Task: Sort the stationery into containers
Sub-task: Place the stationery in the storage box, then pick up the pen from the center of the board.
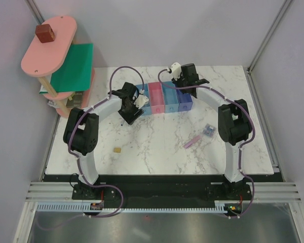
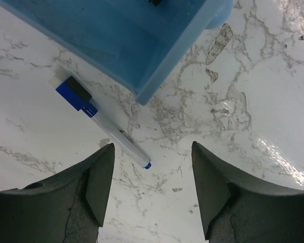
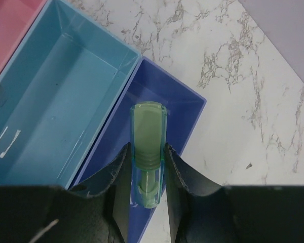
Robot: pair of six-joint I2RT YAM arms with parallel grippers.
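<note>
Left to right across the table (image 1: 157,157): the left fingers (image 2: 93,195) stand wide apart and hold nothing. They hover over a thin white marker (image 2: 116,137) that lies flat on the table, just beside the outer wall of the blue bin (image 2: 167,66) and outside it. The marker's long axis runs diagonally, blue cap far and leftward, tip near, ending just ahead of the gap. A grasp would probably need a short advance and a wrist turn to set the fingers across that axis. At the far end of the row of 4 bins, the right fingers (image 3: 116,202) are closed on the mint-green piece (image 3: 148,131), held above the purple-blue bin (image 3: 187,104) and beside the light blue bin (image 3: 55,101); opening here should drop it in. Loose on the near table lie 3 items: tan block (image 1: 117,150), pink-lilac bar (image 1: 193,141) and purple-blue bundle (image 1: 209,129), the last 2 nearer the right arm.
</note>
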